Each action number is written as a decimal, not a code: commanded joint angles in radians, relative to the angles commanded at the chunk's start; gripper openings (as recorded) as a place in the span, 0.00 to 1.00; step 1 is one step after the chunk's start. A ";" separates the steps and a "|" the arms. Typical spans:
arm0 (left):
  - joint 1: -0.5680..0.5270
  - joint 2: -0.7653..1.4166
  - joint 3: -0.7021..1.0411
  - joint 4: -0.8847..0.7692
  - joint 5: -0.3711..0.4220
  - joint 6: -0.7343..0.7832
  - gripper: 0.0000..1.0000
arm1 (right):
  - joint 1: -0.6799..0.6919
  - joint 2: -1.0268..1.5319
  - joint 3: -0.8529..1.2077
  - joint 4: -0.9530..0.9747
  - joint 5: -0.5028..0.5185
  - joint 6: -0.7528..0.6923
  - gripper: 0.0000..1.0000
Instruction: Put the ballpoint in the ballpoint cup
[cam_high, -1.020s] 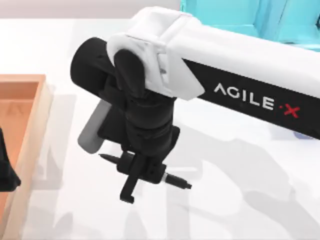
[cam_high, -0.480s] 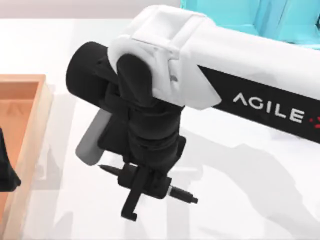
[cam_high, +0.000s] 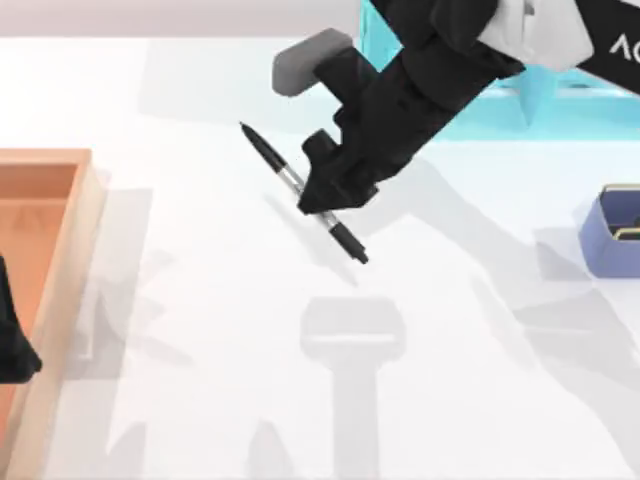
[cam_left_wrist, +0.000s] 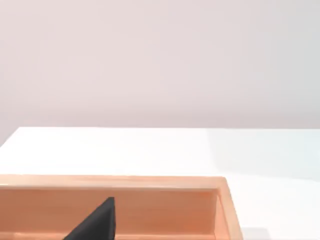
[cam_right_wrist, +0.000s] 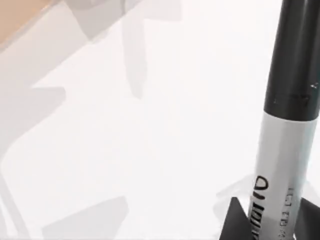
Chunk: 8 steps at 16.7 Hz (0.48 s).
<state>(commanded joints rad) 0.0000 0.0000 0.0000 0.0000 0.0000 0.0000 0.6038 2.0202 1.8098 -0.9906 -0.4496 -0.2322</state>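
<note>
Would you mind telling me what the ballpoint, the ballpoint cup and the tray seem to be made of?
Ballpoint: likely plastic, with matte black ends and a smooth grey-white printed barrel, held by the right gripper.
Ballpoint cup: periwinkle walls with a thin gold rim; possibly plastic or ceramic, unclear.
Tray: looks like pale orange wood with a faint grain.

There is one ballpoint (cam_high: 300, 190), one periwinkle ballpoint cup (cam_high: 605, 235) at three o'clock, one orange wooden tray (cam_high: 50, 250) at nine o'clock, one cyan shelf unit (cam_high: 545, 85) at one o'clock, and two AgileX arms.
</note>
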 joint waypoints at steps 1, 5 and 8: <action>0.000 0.000 0.000 0.000 0.000 0.000 1.00 | -0.082 -0.011 -0.026 0.095 -0.084 -0.017 0.00; 0.000 0.000 0.000 0.000 0.000 0.000 1.00 | -0.388 -0.062 -0.152 0.492 -0.428 -0.106 0.00; 0.000 0.000 0.000 0.000 0.000 0.000 1.00 | -0.569 -0.099 -0.275 0.759 -0.652 -0.160 0.00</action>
<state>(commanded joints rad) 0.0000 0.0000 0.0000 0.0000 0.0000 0.0000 0.0351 1.9210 1.5348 -0.2314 -1.1012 -0.3922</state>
